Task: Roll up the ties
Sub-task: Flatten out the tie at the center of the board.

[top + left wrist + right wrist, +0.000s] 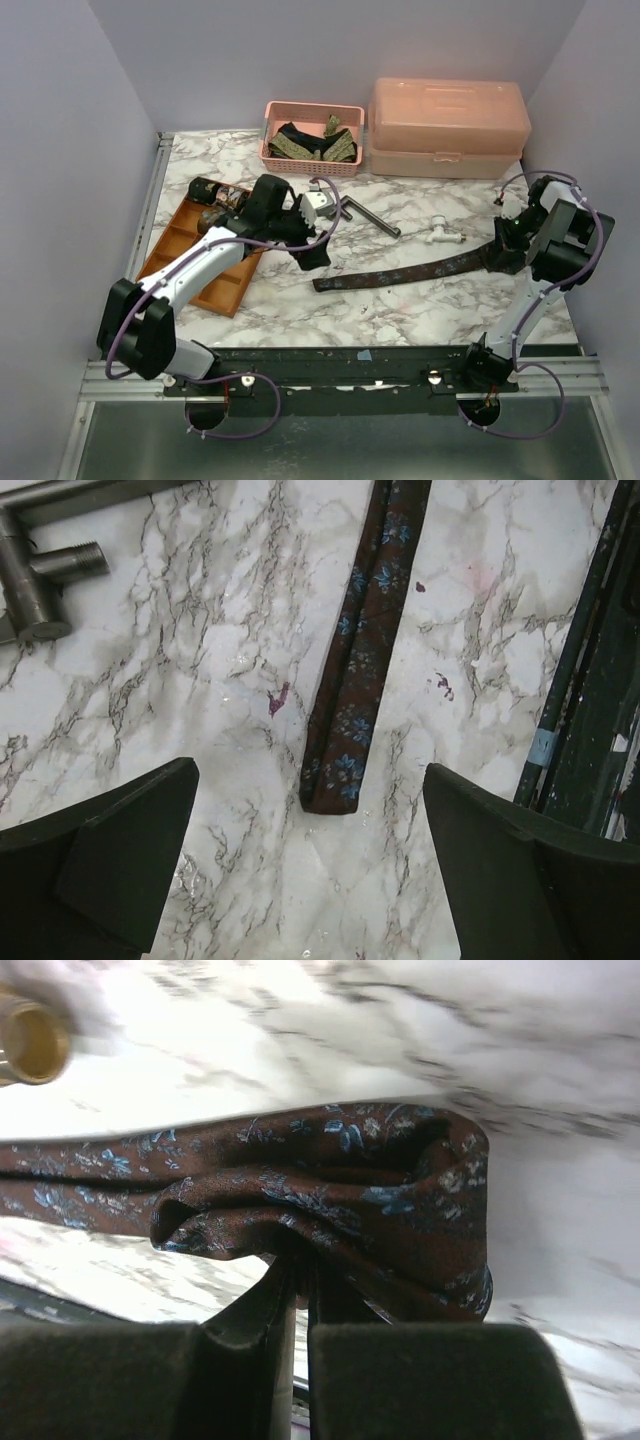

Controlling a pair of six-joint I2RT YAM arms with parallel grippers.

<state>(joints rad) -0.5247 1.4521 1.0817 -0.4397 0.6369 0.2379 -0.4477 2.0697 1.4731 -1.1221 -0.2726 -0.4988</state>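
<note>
Right gripper point(300, 1282) pinched tight on bunched wide end of brown tie point(330, 1185). Tie lies flat across marble table point(420, 300). Left gripper point(310, 775) spread wide over narrow tip. Rolling looks barely started; next, coil from one end.

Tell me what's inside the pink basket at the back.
The pink basket holds olive-gold ties and a black tie, heaped together. Its floor and anything beneath them are covered.
</note>
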